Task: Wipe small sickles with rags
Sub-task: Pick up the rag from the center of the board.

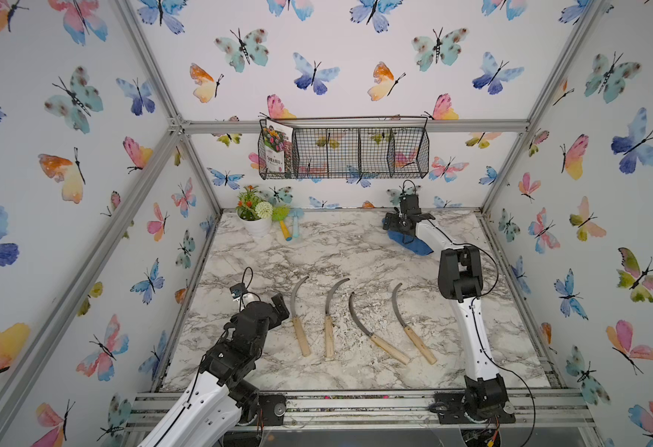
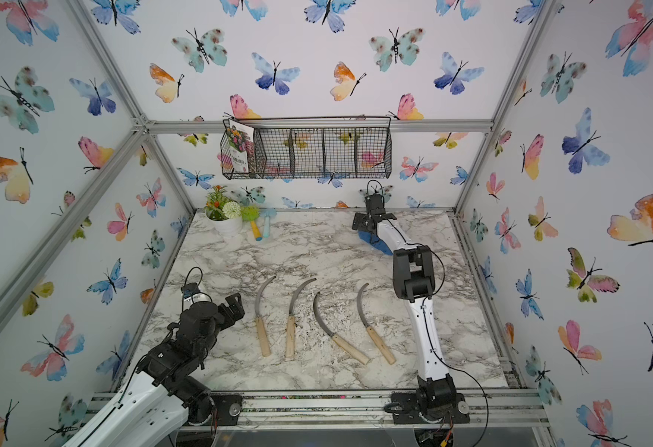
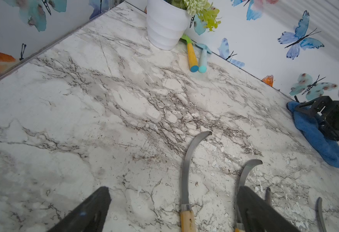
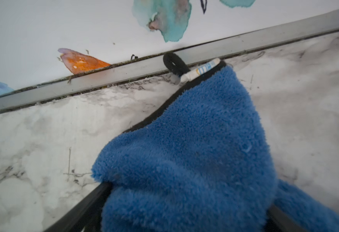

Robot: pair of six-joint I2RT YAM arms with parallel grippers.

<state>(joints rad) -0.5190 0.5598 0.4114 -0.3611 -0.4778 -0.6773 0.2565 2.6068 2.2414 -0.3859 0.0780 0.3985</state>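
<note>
Over the rag (image 4: 194, 130), by the table's (image 1: 356, 251) back rail, the right gripper (image 4: 188, 197) stands with jaws wide apart, one finger on each side of the blue cloth and not pinching it. The rag lies beneath and ahead of the gripper, its long axis slanting away from the rail. Judged: the next move is closing across its width. Only the right arm is near it.

The four small sickles (image 1: 329, 336) lie in a row well apart from the rag, handles toward the robot. The left gripper (image 3: 170, 192), jaws also spread, hovers at the row's end farthest from the rag.

The rag's white tag (image 4: 202, 70) carries blue print, illegible. The packet (image 1: 277, 147) in the wire basket (image 1: 410, 154) above has writing too small to read.
</note>
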